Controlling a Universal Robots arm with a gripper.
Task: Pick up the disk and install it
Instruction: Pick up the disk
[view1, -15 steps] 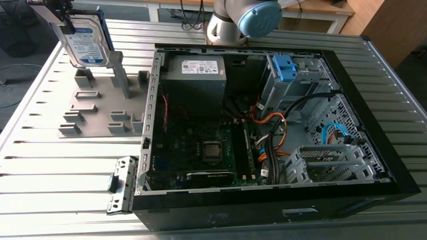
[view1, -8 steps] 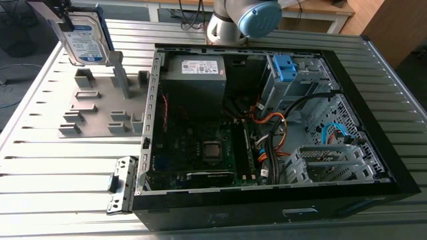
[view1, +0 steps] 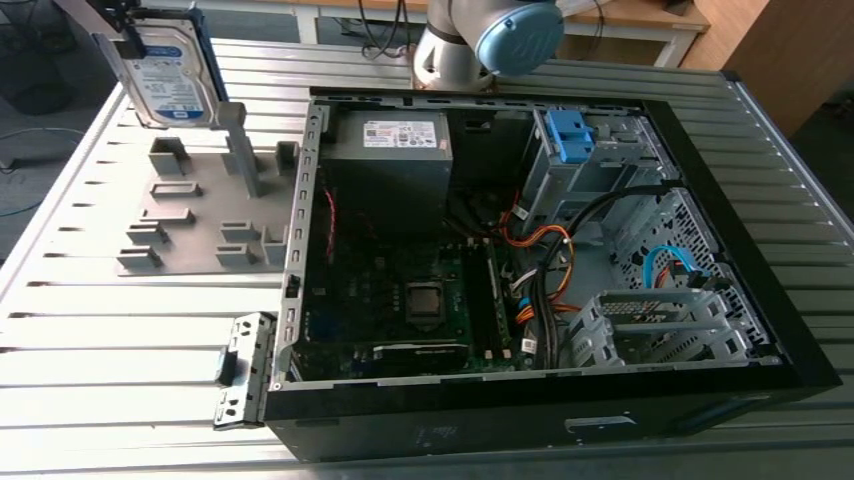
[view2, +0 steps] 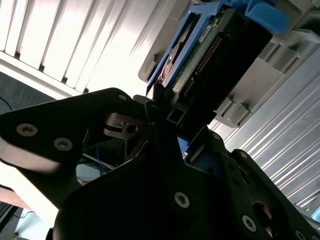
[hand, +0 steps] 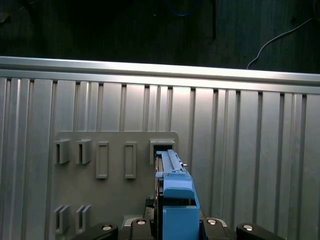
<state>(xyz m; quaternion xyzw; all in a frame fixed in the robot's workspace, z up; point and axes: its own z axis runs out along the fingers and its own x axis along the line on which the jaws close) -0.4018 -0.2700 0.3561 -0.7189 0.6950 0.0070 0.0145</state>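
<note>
Scene: An open computer case (view1: 441, 430) lay on its side on a ribbed metal counter (view1: 120, 340). A grey holder plate (view1: 187, 240) sat beside it, toward the exterior view's left.

Disk: The disk (view1: 167, 65) stood on edge at the far left of the exterior view, above the far end of the holder plate. Its white-and-blue label faced the camera and blue rails ran along its sides. Whether its lower edge was fully clear of the plate's slots could not be told.

Tool: The tool (view2: 172, 117) was closed on the disk, with a dark finger pressed to each flat side, as the second wrist view showed.

Disk relative to tool: The disk reached out from between the fingers, gripped at one end. Its free end pointed down toward the holder plate, as seen in the first wrist view.

Case: A drive cage (view1: 607, 165) carrying a small blue bracket (view1: 567, 135) stood at the far right inside the case, well apart from the disk.

Step in hand: This looked like the pick-up, with the disk gripped and raised and not yet installed.

Doing it well: The lift would likely go best straight along the disk's own length, so the rails do not scrape the slot walls. A firm, square grip should keep the disk from tilting between the fingers.
</note>
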